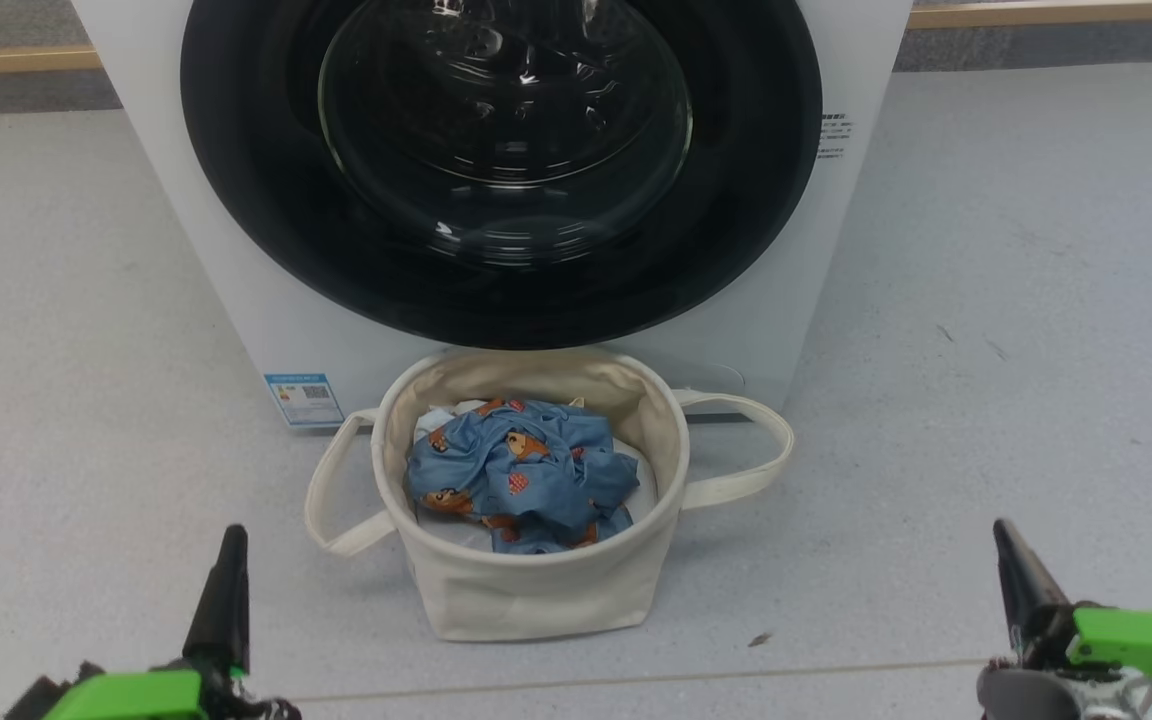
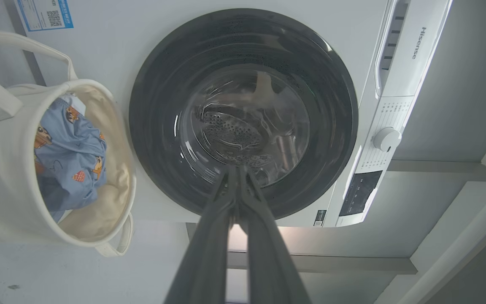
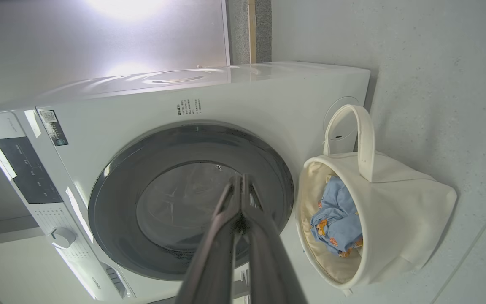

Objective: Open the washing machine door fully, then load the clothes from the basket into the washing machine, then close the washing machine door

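Observation:
The white washing machine [image 1: 236, 290] [image 2: 116, 38] [image 3: 234, 101] stands straight ahead with its round black-rimmed door [image 1: 501, 170] [image 2: 243, 114] [image 3: 190, 198] closed flat against the front. The cream canvas basket [image 1: 536, 590] [image 2: 2, 169] [image 3: 399, 211] sits on the floor right before it. Inside lie the clothes [image 1: 521, 475] [image 2: 72, 156] [image 3: 336, 219], blue fabric with brown bears. My left gripper [image 1: 233, 530] [image 2: 238, 169] is shut and empty, low at the left, short of the basket. My right gripper [image 1: 999, 525] [image 3: 240, 179] is shut and empty at the lower right.
Pale grey floor [image 1: 1016, 330] spreads to both sides of the machine. A blue label sticker [image 1: 303, 397] is on the machine's lower left front. The control panel with a round knob [image 2: 387, 139] runs along the machine's top edge. The basket's loop handles [image 1: 746, 440] stick out sideways.

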Robot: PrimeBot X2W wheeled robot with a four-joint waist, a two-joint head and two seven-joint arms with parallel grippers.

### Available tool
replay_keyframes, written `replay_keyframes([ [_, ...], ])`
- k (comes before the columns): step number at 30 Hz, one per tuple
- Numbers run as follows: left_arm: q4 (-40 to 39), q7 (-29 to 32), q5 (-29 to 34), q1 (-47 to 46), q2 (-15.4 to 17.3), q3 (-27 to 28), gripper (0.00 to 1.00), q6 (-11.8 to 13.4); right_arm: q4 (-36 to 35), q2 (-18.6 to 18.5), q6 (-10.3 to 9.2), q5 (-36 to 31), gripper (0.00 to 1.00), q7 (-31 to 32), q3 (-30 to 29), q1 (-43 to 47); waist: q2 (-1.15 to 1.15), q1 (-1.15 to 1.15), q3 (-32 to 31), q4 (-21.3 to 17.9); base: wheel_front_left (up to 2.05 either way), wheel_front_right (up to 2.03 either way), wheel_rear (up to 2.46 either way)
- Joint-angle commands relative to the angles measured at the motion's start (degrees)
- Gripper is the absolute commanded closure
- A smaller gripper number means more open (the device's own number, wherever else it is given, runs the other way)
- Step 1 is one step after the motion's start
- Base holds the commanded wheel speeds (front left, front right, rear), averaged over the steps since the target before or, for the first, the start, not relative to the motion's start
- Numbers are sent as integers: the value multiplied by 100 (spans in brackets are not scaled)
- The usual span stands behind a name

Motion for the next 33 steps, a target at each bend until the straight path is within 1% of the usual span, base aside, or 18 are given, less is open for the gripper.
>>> replay_keyframes([
  [1,0,-1,0,0,0,1,0,0,-1,0,0,-1,0,-1,1,-1,0,0,0,0,0,0,0],
  [5,202,-31,-3,64,-30,-18,0,5,200,28,1,-18,0,-31,17,62,0,0,3,1,0,0,0],
  [9,185,-114,-9,51,-27,-37,0,3,189,26,1,-118,0,-115,-3,20,0,13,-7,15,0,0,0],
  [10,184,-131,-10,50,-26,-41,0,3,188,25,1,-138,0,-131,-6,13,0,13,-10,19,0,0,0],
  [14,170,-198,-13,47,-24,-47,0,1,172,23,1,-219,0,-198,-19,-19,0,1,0,29,0,0,0],
  [30,55,-449,169,-40,-15,69,0,-4,-88,16,1,-799,0,-450,9,-188,0,0,1,69,0,0,0],
  [33,1,-499,286,-65,-13,117,0,-5,-160,15,1,-942,0,-500,19,-244,0,0,0,76,0,0,0],
])
